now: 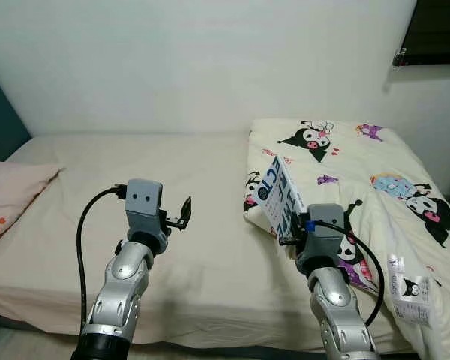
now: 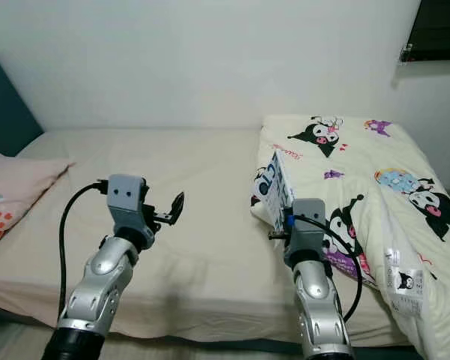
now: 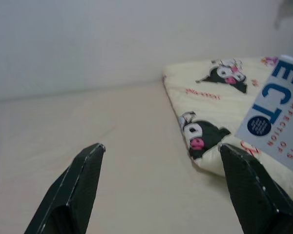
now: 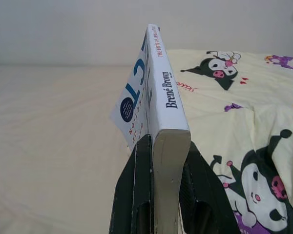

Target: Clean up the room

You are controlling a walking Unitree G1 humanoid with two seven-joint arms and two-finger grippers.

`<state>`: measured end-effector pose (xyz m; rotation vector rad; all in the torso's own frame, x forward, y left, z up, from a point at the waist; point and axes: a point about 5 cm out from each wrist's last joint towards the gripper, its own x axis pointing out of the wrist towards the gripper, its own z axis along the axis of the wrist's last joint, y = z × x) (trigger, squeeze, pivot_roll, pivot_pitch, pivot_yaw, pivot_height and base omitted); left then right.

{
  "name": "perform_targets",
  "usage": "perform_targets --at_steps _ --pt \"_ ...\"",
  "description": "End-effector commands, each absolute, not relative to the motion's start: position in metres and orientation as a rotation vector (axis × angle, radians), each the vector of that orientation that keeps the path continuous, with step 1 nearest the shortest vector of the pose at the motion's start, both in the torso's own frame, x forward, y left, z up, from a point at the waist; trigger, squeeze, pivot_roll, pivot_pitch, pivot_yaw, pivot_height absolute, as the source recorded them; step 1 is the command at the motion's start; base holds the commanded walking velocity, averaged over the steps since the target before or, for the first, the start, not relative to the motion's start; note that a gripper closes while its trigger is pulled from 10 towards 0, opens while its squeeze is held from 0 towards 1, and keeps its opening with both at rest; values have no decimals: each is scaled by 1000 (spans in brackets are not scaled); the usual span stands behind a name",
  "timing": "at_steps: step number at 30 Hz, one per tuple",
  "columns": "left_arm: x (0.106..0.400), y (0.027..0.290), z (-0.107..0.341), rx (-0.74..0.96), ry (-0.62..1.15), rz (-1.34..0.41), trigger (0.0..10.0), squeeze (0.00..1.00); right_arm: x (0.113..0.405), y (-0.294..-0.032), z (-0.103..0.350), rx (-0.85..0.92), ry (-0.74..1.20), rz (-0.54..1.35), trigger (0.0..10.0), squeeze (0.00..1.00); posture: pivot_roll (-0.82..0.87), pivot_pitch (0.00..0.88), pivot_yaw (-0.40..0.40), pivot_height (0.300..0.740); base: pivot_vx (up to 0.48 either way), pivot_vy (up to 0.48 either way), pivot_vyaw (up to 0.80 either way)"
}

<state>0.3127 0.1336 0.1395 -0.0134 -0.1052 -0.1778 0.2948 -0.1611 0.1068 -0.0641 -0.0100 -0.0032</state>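
A: In the left eye view, what was free?
B: Bare mattress (image 1: pixel 202 217) at centre; the right gripper (image 1: pixel 285 238) held the book (image 1: pixel 280 196) beside the folded cartoon quilt (image 1: pixel 375 187). A pink pillow (image 1: pixel 7 196) was cut off at the left edge.

A: Left wrist view?
B: The left gripper (image 3: pixel 163 187) was spread wide, holding nothing.

A: Right wrist view?
B: Fingers (image 4: pixel 136 190) were clamped on the book's lower end; part of its cover was hidden.

Beige bed (image 1: pixel 172 195) — cartoon quilt (image 1: pixel 375 187), pink pillow (image 1: pixel 11 195) atop.
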Motion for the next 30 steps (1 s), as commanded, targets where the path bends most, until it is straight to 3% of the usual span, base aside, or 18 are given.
perform_targets --at_steps 1,30 --pt "314 137 139 4 -98 -177 10000 0 296 -157 112 -41 -52 5 10000 0 8 46 60 738 0 465 0" --pt "315 139 140 13 -103 -190 10000 0 296 -152 111 -38 -63 28 10000 0 19 34 72 738 0 465 28"
